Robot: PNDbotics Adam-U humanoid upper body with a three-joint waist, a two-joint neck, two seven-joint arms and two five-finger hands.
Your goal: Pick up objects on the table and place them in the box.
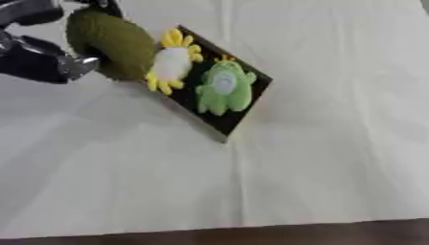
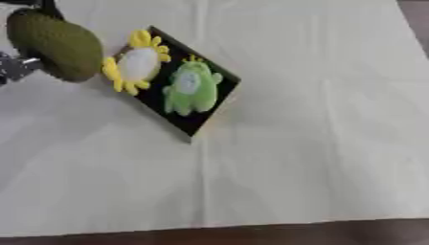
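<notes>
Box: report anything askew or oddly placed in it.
The black box lies diagonally on the white cloth. The yellow-and-white toy overhangs its upper-left rim; the light green toy lies inside. The dark green plush is held up outside it by the left robot hand.

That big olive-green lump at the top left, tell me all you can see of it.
The olive-green lump is a rounded, oval thing with a rough, fuzzy-looking skin, like a soft toy fruit. It is held tilted in the air near the upper left end of the black box, in view right beside the yellow-and-white flower toy. The robot's left hand is against its left side; the fingers grip it.
</notes>
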